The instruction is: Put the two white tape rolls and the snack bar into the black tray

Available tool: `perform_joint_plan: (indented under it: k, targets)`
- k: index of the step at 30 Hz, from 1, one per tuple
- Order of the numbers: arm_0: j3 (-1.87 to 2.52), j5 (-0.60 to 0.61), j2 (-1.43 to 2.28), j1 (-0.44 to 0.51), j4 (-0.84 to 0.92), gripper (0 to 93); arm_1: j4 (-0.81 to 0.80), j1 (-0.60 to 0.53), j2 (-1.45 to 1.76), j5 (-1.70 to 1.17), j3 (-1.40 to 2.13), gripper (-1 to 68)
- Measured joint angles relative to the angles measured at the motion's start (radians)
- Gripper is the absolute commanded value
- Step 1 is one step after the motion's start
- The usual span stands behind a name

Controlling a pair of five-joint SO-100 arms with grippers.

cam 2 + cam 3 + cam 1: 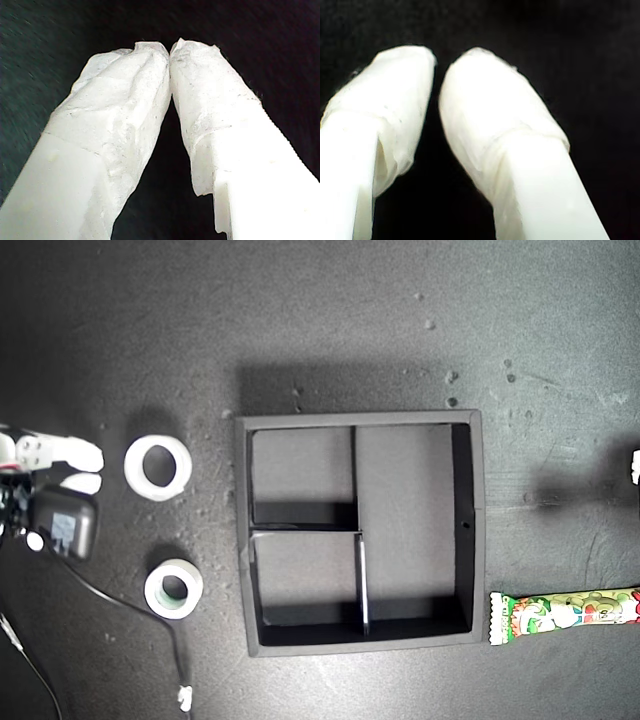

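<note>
The black tray [470, 530] sits mid-surface, all three compartments bare. At its nine o'clock lie both white tape rolls [158, 467], [174, 588]; the snack bar [565, 614] at four o'clock. My first end effector [170, 50] is pinched together; my second end effector [437, 65] is slightly apart, holding nothing.

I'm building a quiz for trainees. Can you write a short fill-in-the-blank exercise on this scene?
1. The square black divided tray holds ____ items.
2. The larger plain white tape ring and the smaller green-cored white tape ring lie on the exterior view's ____ of the tray.
3. The long green-and-white foil snack bar lies ____ the tray.

Missing words: no; left; outside
</note>
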Motion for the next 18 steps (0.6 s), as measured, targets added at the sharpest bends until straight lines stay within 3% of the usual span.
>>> perform_joint_plan:
  k: [4, 7, 11, 14, 18]
  targets:
    - [-0.044, 0.169, 0.000, 0.080, -0.110, 15.7, -0.198, -0.005, 0.002, 0.000, 0.000, -0.2]
    - [-0.110, 0.273, 0.000, 0.101, -0.169, 25.5, -0.252, -0.008, 0.002, 0.000, 0.000, -0.2]
    - [-0.156, 0.425, 0.000, 0.123, -0.255, 27.4, -0.333, -0.060, 0.002, -0.002, 0.000, -0.2]
    - [-0.187, 0.471, 0.000, 0.123, -0.262, 28.1, -0.382, -0.150, 0.002, -0.002, 0.000, -0.2]
    - [-0.213, 0.465, -0.037, 0.126, -0.267, 28.1, -0.374, -0.087, 0.002, -0.002, 0.000, -0.3]
